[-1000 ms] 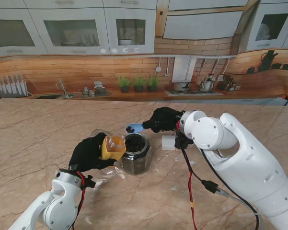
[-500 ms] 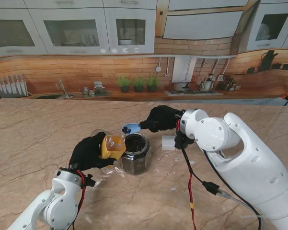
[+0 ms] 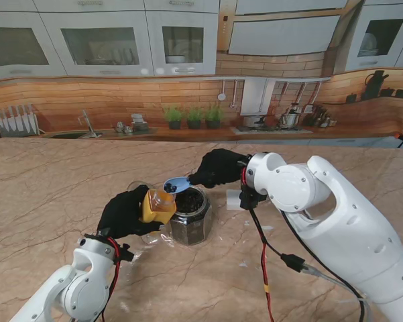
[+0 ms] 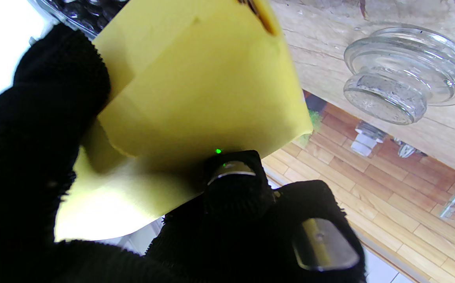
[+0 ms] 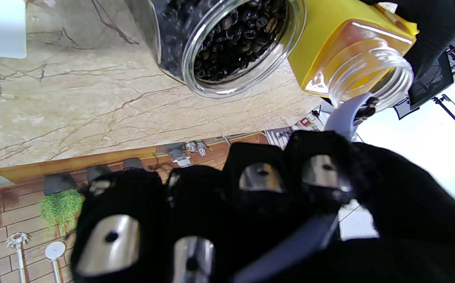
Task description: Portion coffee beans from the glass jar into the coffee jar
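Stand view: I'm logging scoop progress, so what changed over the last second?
The right robot hand carried the blue spoon of beans leftward, from over the glass jar to the mouth of the yellow coffee jar. The left robot hand kept that jar tilted; the glass jar stayed put.

Glass jar (image 3: 190,217) just beside coffee jar (image 3: 158,206) (tight gap).

Two jars, one glass jar (image 3: 189,216) of coffee beans and one yellow coffee jar (image 3: 158,206), one blue spoon (image 3: 176,184), one glass lid (image 4: 408,74), one white block (image 3: 235,198), two black-gloved hands.
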